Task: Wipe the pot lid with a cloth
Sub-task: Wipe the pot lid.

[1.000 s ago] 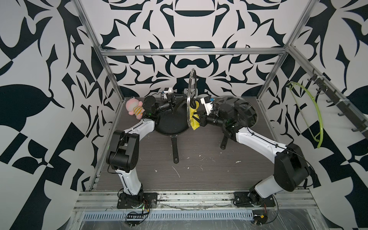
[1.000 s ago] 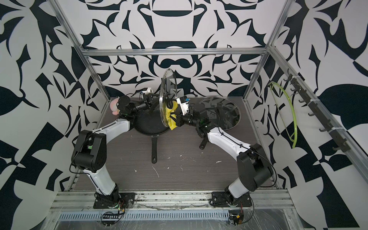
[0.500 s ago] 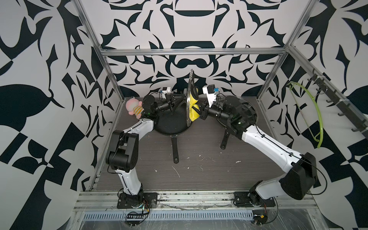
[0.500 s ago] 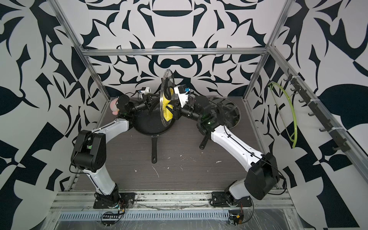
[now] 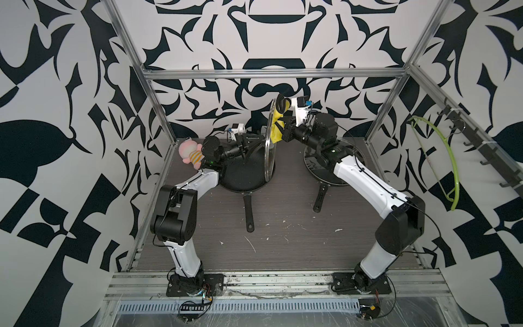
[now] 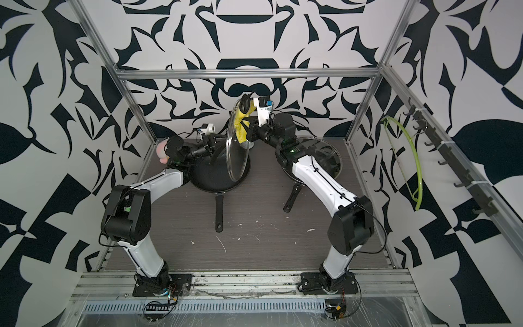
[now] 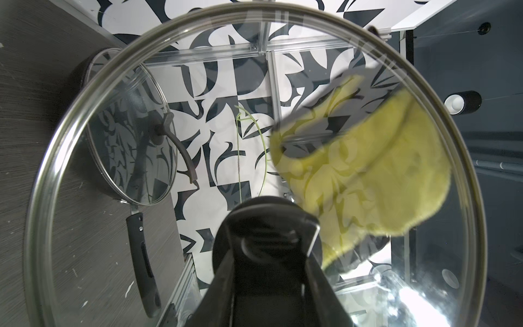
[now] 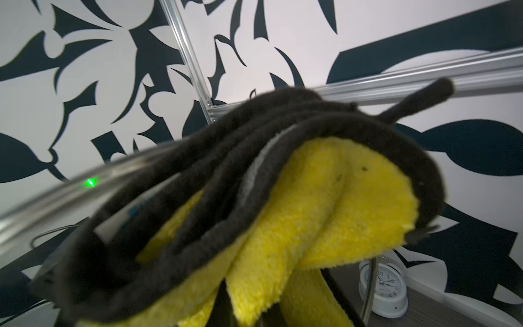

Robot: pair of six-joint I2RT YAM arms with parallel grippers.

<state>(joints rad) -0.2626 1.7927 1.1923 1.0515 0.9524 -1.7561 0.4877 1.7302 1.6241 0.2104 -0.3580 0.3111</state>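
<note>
Grey tabletop [image 5: 283, 226] below; left pincer [image 7: 271, 230] clamped on knob [image 7: 263, 205] of upright glass lid [image 6: 236, 161] over black pan [image 5: 243, 175], right pincer [image 5: 283, 128] closed on yellow cloth [image 6: 240, 127] pressed near top rim; likely to slide off edge or twist lid loose if pushed harder.

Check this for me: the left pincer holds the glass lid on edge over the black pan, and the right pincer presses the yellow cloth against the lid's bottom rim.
Not the bottom rim. Both top views show the right pincer holding the yellow cloth against the upper part of the glass lid, near its top rim. The rest stands.
</note>
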